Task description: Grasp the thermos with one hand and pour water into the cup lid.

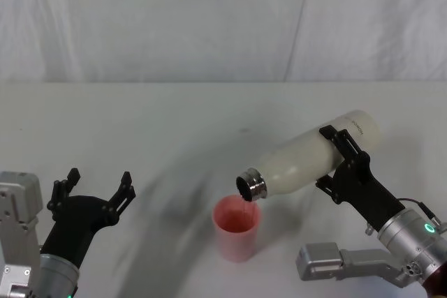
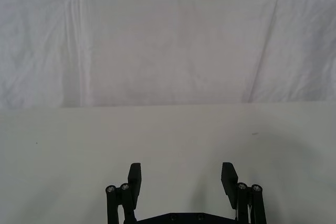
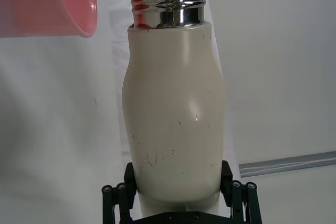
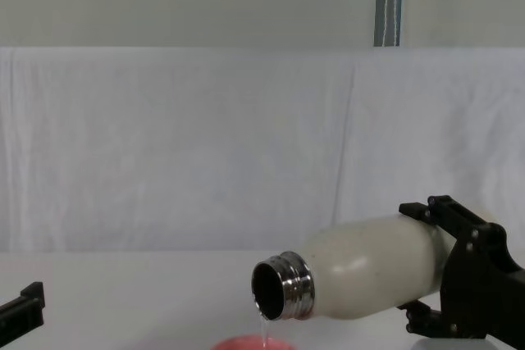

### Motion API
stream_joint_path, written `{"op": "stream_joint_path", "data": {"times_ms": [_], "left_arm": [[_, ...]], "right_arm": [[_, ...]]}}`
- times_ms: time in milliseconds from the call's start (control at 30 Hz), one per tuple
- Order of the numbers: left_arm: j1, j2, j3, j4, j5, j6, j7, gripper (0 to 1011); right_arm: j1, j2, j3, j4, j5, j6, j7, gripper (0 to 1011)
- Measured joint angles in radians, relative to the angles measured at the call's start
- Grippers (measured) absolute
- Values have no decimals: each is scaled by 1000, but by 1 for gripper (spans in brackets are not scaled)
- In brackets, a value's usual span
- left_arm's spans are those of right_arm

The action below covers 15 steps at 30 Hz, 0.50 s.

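Pour step was in hand. Right pincer was clamped on the thermos around its lower body, well back from the neck, fingers either side in the right wrist view. Bottle was tipped past horizontal, mouth angled down toward my left, steel neck hanging directly above the cup lid. Thin stream of water ran from the lip into the cup in the chest view. Neck and rim were apart, not touching.

Cup lid stood upright on the tabletop, near centre, just in front of me. I couldn't read the fill level from the head view.

Left pincer sat parked low on the left, fingers spread, holding nothing, well apart from the cup.

My read on next move: hold the tilt steady, watch the level, then roll the wrist back to bring the bottle upright before the cup brims. Risk I saw: nothing braces the cup lid, so any neck contact could knock it over.
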Motion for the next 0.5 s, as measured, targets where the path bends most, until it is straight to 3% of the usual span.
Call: {"op": "stream_joint_path", "data": {"times_ms": [500], "left_arm": [[0,0,0,0,0,0,0,1001]], "right_arm": [[2,0,-2,0,-4,1,0,955]]}}
